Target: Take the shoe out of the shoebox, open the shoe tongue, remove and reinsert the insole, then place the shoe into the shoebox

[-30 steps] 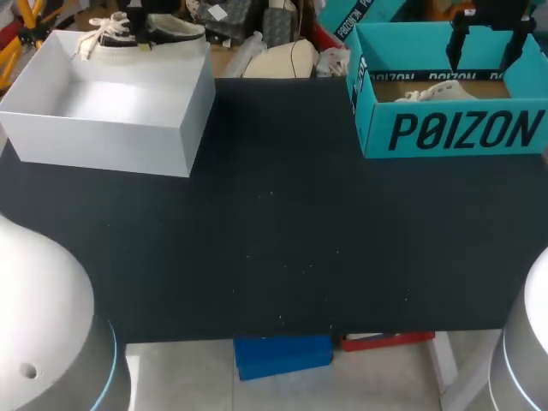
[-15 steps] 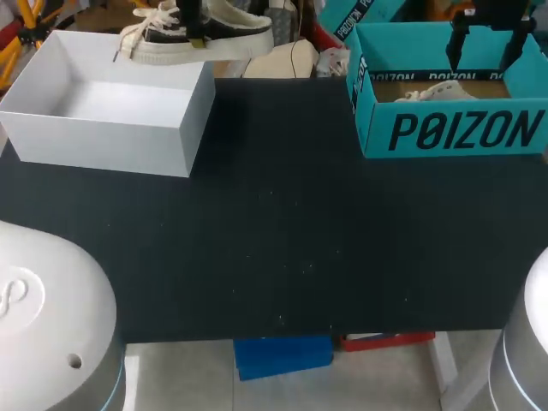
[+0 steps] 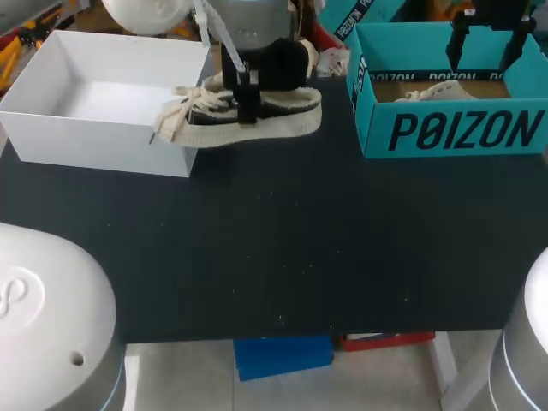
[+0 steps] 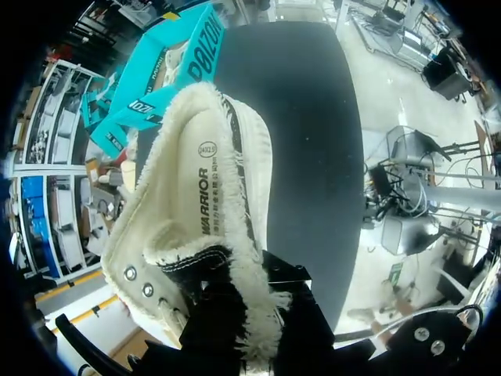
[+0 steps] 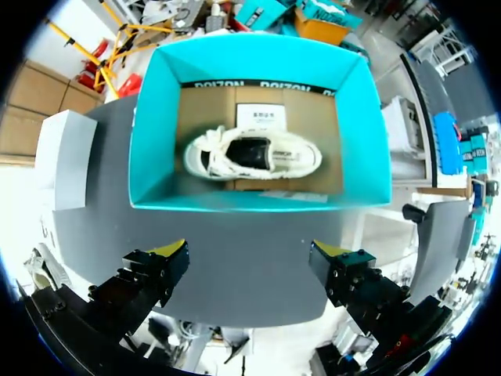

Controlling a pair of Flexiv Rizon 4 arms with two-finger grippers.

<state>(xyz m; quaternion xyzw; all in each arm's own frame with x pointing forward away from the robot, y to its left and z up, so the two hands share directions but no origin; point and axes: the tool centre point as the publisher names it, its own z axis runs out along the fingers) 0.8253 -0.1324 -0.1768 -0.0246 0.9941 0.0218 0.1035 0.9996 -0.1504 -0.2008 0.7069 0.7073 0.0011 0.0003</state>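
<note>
A black and cream canvas shoe (image 3: 257, 116) with loose laces hangs beside the right corner of the open white shoebox (image 3: 103, 141), above the dark table. My left gripper (image 3: 247, 96) comes down from the far side and is shut on the shoe's collar. In the left wrist view the frayed cream collar (image 4: 196, 235) sits clamped between the black fingers (image 4: 215, 321), with the heel pointing away. My right gripper (image 5: 250, 251) stands open above the teal shoebox (image 5: 258, 200). That box holds a white shoe (image 5: 252, 154).
The teal shoebox (image 3: 449, 128) stands at the table's far right with my right gripper (image 3: 484, 38) over it. A cream bag (image 3: 287, 58) lies behind the table's far edge. The dark tabletop (image 3: 282, 248) stretches across the middle and front.
My left arm has carried the shoe from over the white box's far wall rightward and nearer, past the box's right corner. The right arm has kept still.
</note>
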